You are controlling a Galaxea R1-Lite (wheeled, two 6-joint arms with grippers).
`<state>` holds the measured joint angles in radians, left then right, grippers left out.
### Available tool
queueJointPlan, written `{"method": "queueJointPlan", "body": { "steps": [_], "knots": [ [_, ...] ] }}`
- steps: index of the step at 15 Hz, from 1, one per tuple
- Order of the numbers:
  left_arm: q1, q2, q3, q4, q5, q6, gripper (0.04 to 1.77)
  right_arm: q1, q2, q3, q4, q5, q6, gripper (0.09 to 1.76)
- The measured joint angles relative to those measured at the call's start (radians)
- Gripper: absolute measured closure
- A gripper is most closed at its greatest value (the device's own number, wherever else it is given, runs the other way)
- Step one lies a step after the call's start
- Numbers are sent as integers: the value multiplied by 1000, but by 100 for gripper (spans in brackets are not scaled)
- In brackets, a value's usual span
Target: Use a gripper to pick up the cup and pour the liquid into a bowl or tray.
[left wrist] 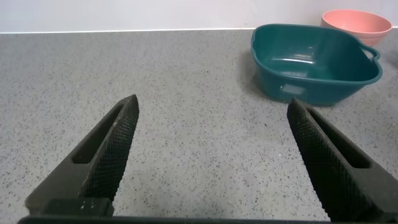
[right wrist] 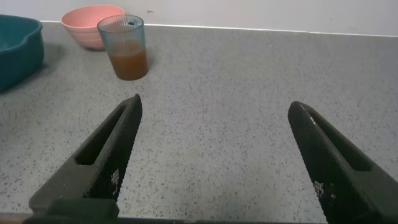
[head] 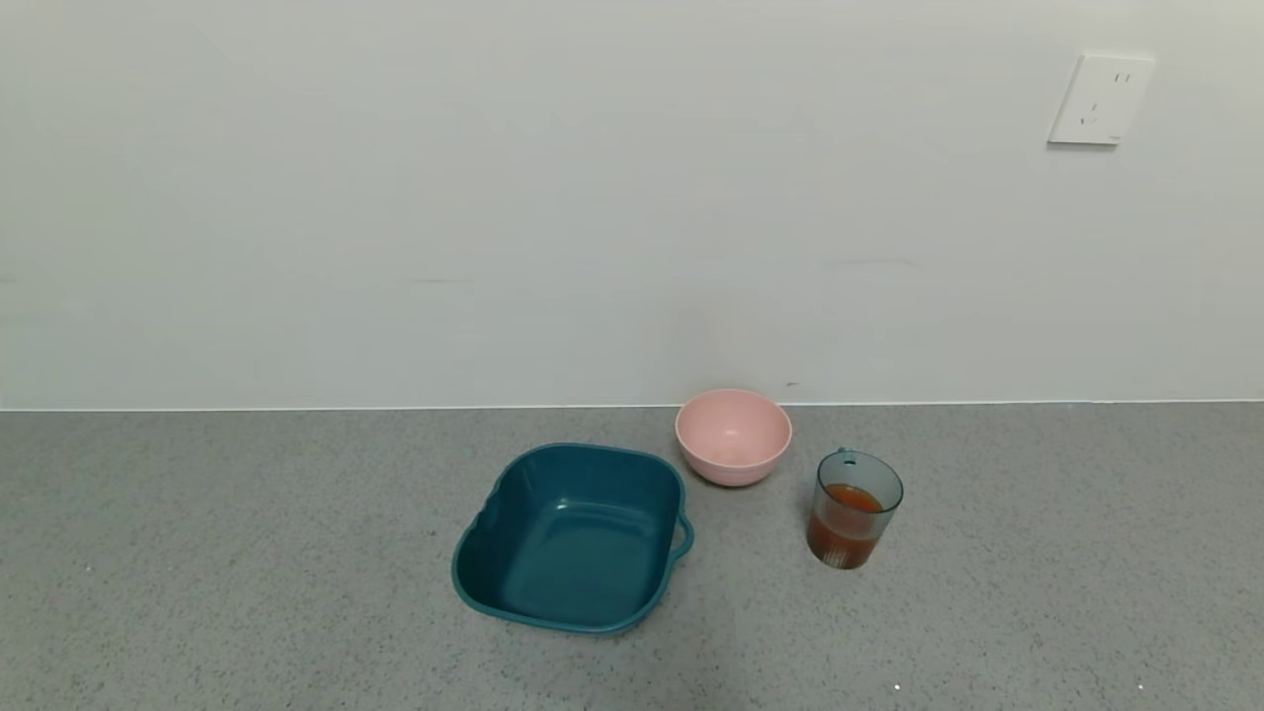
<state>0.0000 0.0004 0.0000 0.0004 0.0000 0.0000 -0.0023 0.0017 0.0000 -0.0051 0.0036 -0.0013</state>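
The clear ribbed cup [head: 855, 509] stands upright on the grey counter, right of centre, about half full of reddish-brown liquid [head: 847, 528]. It also shows in the right wrist view [right wrist: 124, 46]. The dark teal basin [head: 575, 534] sits empty to its left and shows in the left wrist view [left wrist: 314, 62]. Neither arm shows in the head view. My left gripper [left wrist: 212, 102] is open and empty above bare counter, short of the basin. My right gripper [right wrist: 214, 102] is open and empty above bare counter, well short of the cup.
A round pink bowl [head: 733, 435] stands empty behind and between the basin and the cup, near the white wall. A wall socket [head: 1099, 100] is at the upper right. Grey speckled counter [head: 247, 573] stretches to both sides.
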Motion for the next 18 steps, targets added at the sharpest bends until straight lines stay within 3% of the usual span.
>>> {"method": "queueJointPlan", "body": {
  "steps": [10,18],
  "knots": [
    [1,0,0,0,0,0,9,-4,0,-10,6,-5,0,14],
    [0,0,0,0,0,0,9,9,206,-269,0,-41,-51,14]
  ]
}}
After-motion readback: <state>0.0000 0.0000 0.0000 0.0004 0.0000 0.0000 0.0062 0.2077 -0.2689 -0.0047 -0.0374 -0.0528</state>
